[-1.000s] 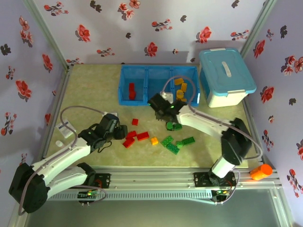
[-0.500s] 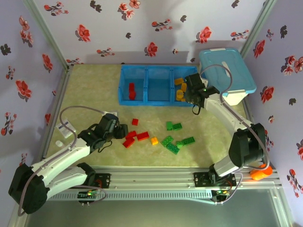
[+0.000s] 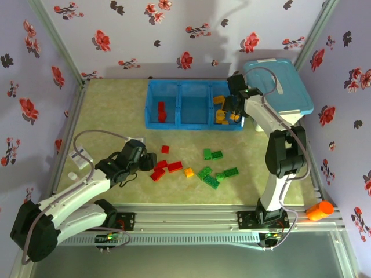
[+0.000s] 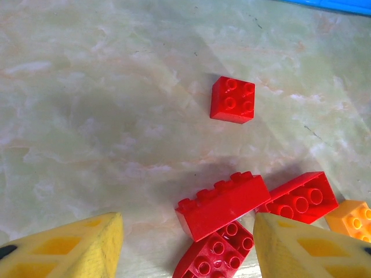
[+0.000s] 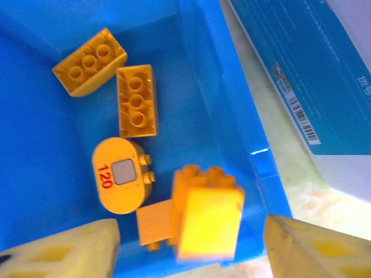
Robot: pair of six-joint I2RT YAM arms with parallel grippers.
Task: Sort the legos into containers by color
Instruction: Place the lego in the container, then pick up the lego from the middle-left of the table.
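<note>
Your orange legos (image 5: 206, 217) lie in the tray's (image 3: 194, 110) right compartment, with red ones (image 3: 162, 111) in the left. More red bricks (image 4: 223, 205) cluster on the table (image 3: 110, 110), greens (image 3: 215, 174) near them. Your right gripper (image 5: 191, 249) hangs spread over the orange pile, gripping nothing; your left gripper (image 4: 188, 246), also spread, hovers over the loose reds

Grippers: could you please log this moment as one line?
right gripper open over orange legos in right compartment; left gripper open over red legos; green legos loose
</note>
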